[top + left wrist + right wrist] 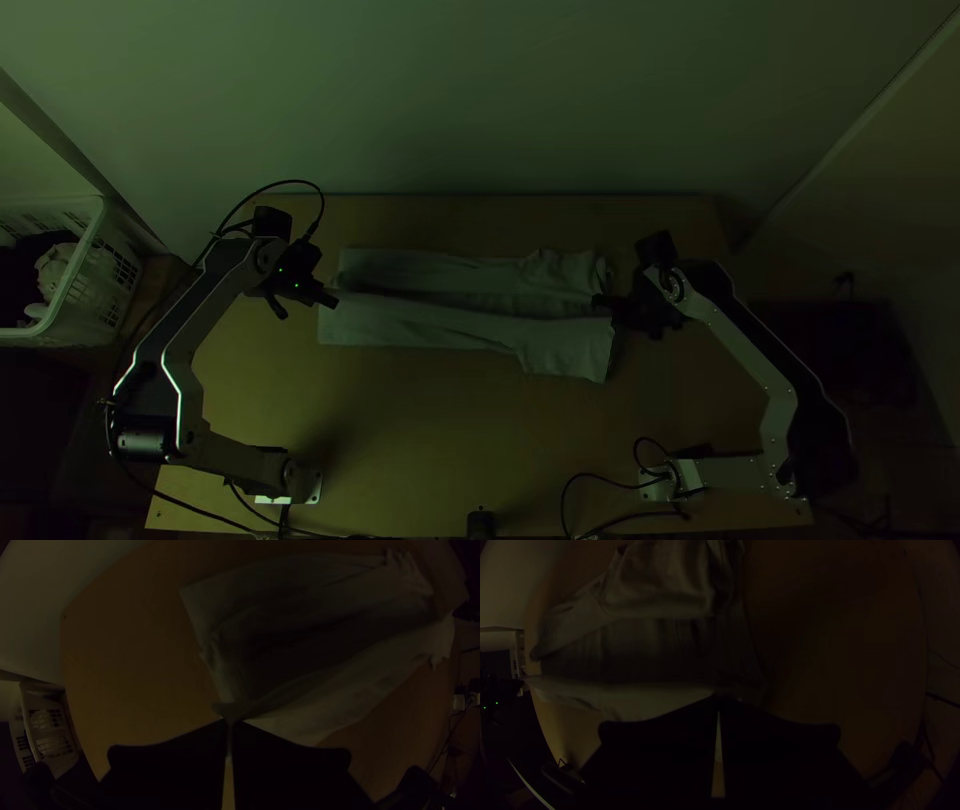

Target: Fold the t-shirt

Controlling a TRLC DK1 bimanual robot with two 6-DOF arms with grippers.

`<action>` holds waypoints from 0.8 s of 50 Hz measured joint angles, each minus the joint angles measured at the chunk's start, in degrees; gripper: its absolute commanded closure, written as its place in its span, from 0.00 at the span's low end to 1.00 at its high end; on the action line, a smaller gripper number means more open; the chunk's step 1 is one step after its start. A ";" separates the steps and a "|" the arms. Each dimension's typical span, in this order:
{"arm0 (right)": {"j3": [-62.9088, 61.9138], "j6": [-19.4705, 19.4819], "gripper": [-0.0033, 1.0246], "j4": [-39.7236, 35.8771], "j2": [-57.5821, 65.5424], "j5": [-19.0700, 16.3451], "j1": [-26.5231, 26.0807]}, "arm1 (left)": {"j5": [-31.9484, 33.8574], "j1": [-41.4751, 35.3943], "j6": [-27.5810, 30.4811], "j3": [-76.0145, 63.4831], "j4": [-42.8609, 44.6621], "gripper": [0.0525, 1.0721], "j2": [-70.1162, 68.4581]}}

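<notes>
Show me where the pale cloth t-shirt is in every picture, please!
Top view: the pale cloth t-shirt lies across the light wooden table.
Left wrist view: beyond the left gripper, which pinches it.
Right wrist view: beyond the right gripper, which pinches it.
Shared landmark: that table.

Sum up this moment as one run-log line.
shirt partly folded on table | left arm: jaws shut on one end | right arm: jaws shut on opposite end

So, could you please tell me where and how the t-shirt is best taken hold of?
Probably at its two short ends, one gripper from each side: the t-shirt lies stretched lengthwise between the arms' sides of the table. The left gripper and right gripper now pinch it at those ends.
</notes>
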 measured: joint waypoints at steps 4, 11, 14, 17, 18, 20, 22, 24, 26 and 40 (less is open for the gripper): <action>1.84 -0.17 0.97 0.72 2.34 0.09 -0.17 | 0.37 0.00 -0.37 2.01 0.02 0.97 1.90; 5.66 -0.61 0.97 1.86 6.36 0.48 -0.76 | 0.37 0.00 -0.61 5.68 0.13 0.97 5.46; 7.39 -0.72 0.97 2.64 8.07 0.81 -0.98 | 0.37 0.00 -0.79 6.97 0.17 0.97 6.73; 9.35 -0.81 0.97 2.64 9.81 0.87 -1.25 | 0.37 0.00 -0.81 8.44 0.17 0.97 8.07; 9.86 -0.81 0.97 2.67 10.40 0.87 -1.36 | 0.37 0.02 -0.81 8.96 0.17 0.97 8.63; 11.10 -0.87 0.97 2.73 11.50 0.87 -1.53 | 0.37 0.11 -0.81 9.92 0.17 0.97 9.55; 12.35 -1.01 0.97 2.86 12.66 0.90 -1.70 | 0.52 0.24 -0.81 10.86 0.20 0.97 10.45; 13.44 -1.01 0.97 2.91 13.73 0.87 -1.90 | 0.52 0.35 -0.81 11.76 0.20 0.97 11.26; 14.58 -1.01 0.97 3.10 14.99 0.87 -1.99 | 0.52 0.50 -0.81 12.57 0.24 0.97 12.09; 22.86 -1.29 0.97 3.30 23.08 0.87 -2.99 | 0.55 0.96 -1.53 18.43 0.59 0.97 17.22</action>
